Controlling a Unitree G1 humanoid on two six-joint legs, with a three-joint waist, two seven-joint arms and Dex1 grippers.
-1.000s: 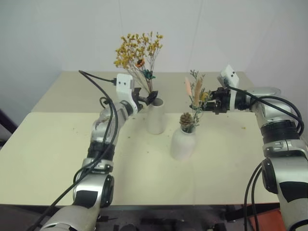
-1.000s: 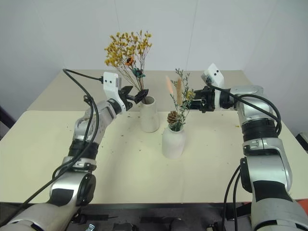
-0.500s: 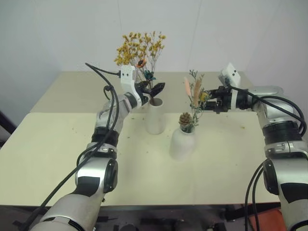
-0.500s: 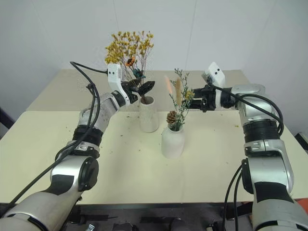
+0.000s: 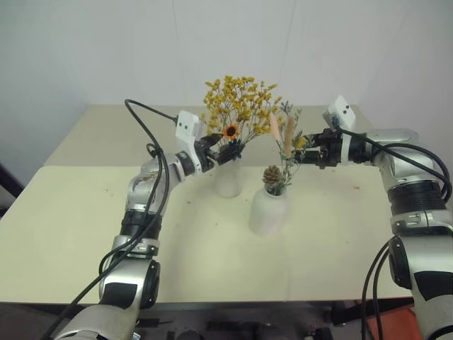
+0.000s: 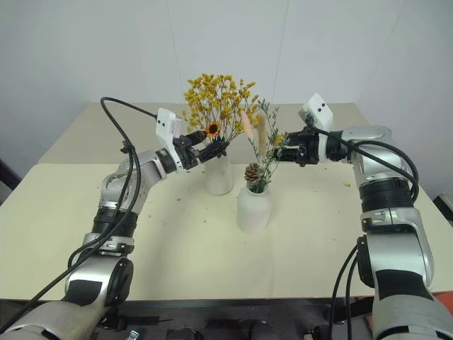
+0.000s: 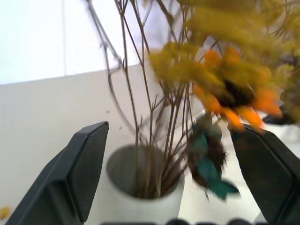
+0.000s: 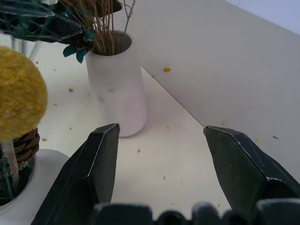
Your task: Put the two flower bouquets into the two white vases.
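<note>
Now both bunches stand upright: yellow bunch [image 5: 237,106] in tall vase [image 5: 228,177], green sprig [image 5: 284,152] in round vase [image 5: 268,210]. Left gripper [image 5: 224,150], jaws apart, straddles the stems; right gripper [image 5: 308,154], jaws apart, beside the sprig, holds nothing.

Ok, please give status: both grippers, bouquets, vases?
Left gripper open beside yellow bouquet, right gripper open. Both bouquets in the vases: tall vase, round vase. No obstruction.
</note>
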